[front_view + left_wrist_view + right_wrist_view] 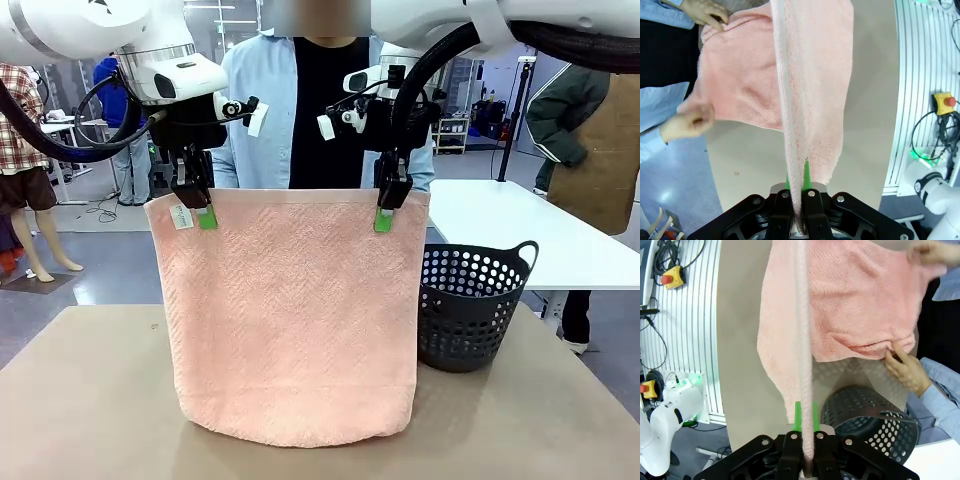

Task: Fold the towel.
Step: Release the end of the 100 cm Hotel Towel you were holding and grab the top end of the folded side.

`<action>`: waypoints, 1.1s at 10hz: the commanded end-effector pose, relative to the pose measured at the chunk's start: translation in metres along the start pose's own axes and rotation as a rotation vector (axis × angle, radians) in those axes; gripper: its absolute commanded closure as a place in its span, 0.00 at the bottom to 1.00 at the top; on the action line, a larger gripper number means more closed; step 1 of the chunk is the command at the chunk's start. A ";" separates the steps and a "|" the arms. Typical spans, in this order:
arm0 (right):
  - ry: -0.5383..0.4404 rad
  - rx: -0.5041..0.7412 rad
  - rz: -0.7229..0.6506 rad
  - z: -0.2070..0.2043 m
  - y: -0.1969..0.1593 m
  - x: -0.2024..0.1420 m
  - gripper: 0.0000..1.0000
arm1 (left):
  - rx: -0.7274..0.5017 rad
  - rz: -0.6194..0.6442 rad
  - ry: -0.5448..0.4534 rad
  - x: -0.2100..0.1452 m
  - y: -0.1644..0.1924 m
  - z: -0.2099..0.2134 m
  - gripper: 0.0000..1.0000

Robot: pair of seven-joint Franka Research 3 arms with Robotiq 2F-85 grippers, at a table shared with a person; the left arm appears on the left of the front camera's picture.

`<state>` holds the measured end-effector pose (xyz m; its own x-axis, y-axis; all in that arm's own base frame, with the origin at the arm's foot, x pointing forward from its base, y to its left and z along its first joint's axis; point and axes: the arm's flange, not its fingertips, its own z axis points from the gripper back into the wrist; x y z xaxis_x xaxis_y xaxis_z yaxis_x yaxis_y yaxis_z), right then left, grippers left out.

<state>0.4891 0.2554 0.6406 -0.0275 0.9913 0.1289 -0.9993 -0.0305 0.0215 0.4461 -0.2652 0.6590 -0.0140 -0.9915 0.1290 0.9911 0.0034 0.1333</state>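
Above the tan table point(80, 400) I saw the salmon-pink herringbone terry towel point(295, 320) hanging, its lower fold resting toward the near edge. Left gripper point(207, 215) and right gripper point(383, 218) were clamped on its top corners. Dark grey perforated plastic basket point(470, 300) stood toward the right edge. A person's hand point(690, 125) pinched the far layer.

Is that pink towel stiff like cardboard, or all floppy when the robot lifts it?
Probably floppy: the salmon-pink terry cloth towel hangs limp from the left tool and right tool, sagging in a soft curve below. Likely not slippery: two small pinches on its fuzzy weave hold this edge up.
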 end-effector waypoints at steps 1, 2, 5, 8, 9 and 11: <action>0.001 0.001 -0.002 0.000 0.001 -0.001 1.00 | 0.000 0.004 0.000 -0.001 0.000 0.000 1.00; 0.001 0.001 -0.002 0.000 0.001 -0.001 1.00 | 0.000 0.004 0.000 -0.001 0.000 0.000 1.00; 0.001 0.001 -0.002 0.000 0.001 -0.001 1.00 | 0.000 0.004 0.000 -0.001 0.000 0.000 1.00; 0.001 0.001 -0.002 0.000 0.001 -0.001 1.00 | 0.000 0.004 0.000 -0.001 0.000 0.000 1.00; 0.001 0.001 -0.002 0.000 0.001 -0.001 1.00 | 0.000 0.004 0.000 -0.001 0.000 0.000 1.00; 0.001 0.001 -0.002 0.000 0.001 -0.001 1.00 | 0.000 0.004 0.000 -0.001 0.000 0.000 1.00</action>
<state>0.4891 0.2554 0.6406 -0.0275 0.9913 0.1289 -0.9993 -0.0306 0.0215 0.4461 -0.2652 0.6590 -0.0140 -0.9915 0.1290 0.9911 0.0034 0.1333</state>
